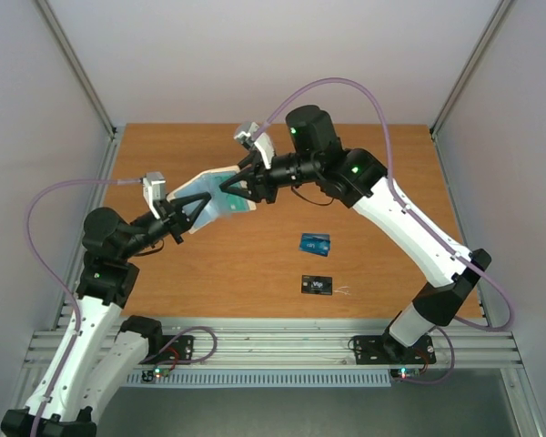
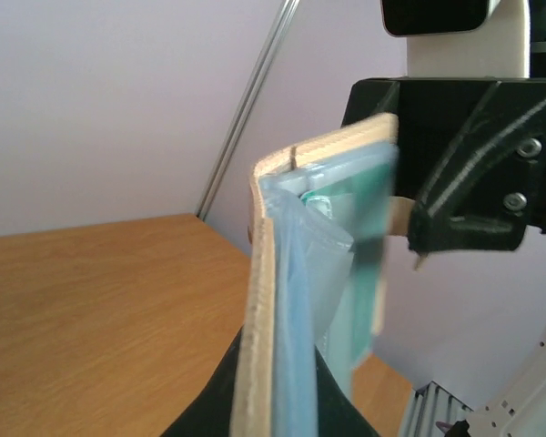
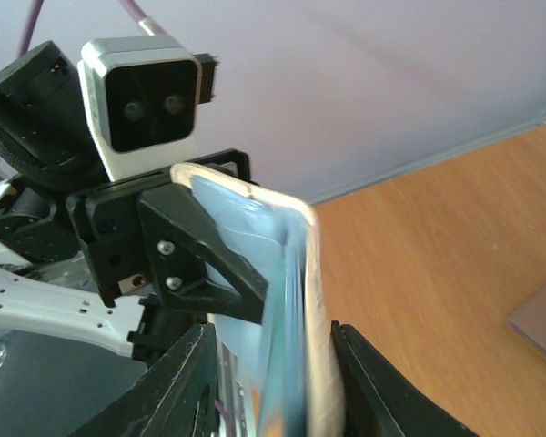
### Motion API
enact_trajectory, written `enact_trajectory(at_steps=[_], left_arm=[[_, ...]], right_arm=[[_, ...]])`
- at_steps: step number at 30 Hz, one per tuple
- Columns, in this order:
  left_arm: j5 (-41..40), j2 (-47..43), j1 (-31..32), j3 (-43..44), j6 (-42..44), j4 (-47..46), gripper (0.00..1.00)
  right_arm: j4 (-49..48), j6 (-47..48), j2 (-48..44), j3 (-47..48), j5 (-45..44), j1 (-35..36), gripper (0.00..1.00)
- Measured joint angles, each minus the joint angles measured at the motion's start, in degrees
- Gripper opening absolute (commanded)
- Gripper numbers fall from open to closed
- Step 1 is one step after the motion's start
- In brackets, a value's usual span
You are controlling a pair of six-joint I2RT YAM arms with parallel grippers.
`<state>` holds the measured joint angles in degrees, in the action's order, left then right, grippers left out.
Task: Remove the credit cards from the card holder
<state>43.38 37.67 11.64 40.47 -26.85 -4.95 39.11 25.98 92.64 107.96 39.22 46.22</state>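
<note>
Left end effector [image 1: 202,204] pinches the card holder [image 1: 194,187], right end effector [image 1: 231,189] straddles it spread; overhead adds blue card [image 1: 315,243], black card [image 1: 317,285].

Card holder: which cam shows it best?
Top view: the card holder shows its broad face, held aloft in the left claw, right claw at its other end. Both wrist views show it edge-on and cropped.

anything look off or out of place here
Nothing damaged. The card holder is held up off the table, with a teal-green card inside it; a blue card and a black card lie loose below.
</note>
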Motion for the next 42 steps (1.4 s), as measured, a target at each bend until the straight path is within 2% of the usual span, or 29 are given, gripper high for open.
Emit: enact_trajectory(at_steps=[6, 9, 11, 13, 15, 19, 23, 38, 42], left_arm=[[0.94, 0.20, 0.02, -0.11, -1.53, -0.15, 0.00], [1.25, 0.20, 0.02, -0.11, -1.75, -0.22, 0.00], [1.40, 0.20, 0.02, -0.11, -1.81, -0.24, 0.00], [1.51, 0.20, 0.02, -0.11, -1.86, -0.28, 0.00], [1.88, 0.20, 0.02, -0.11, -1.86, -0.42, 0.00], [2.91, 0.13, 0.02, -0.13, -1.68, -0.68, 0.00], [3.74, -0.15, 0.02, -0.15, -1.64, -1.33, 0.00], [5.49, -0.57, 0.02, -0.22, -1.22, -2.08, 0.00], [5.86, -0.55, 0.02, -0.22, -1.22, -2.38, 0.00]], right_arm=[[3.85, 1.88, -1.73, -0.24, 0.33, -2.89, 0.48], [5.97, 3.43, -2.03, -0.55, 1.36, -2.91, 0.49], [7.56, 4.24, -2.36, -1.33, 2.54, -3.21, 0.43], [8.46, 4.74, -2.51, -1.92, 3.58, -3.96, 0.30], [9.05, 5.01, -2.71, -2.62, 4.63, -5.25, 0.24], [9.70, 4.72, -2.93, -3.37, 5.84, -7.39, 0.24], [9.79, 4.52, -3.02, -3.39, 6.56, -7.76, 0.28], [10.97, 4.57, -3.13, -3.43, 6.08, -9.31, 0.27], [10.86, 4.72, -2.54, -3.43, 5.55, -8.11, 0.21]])
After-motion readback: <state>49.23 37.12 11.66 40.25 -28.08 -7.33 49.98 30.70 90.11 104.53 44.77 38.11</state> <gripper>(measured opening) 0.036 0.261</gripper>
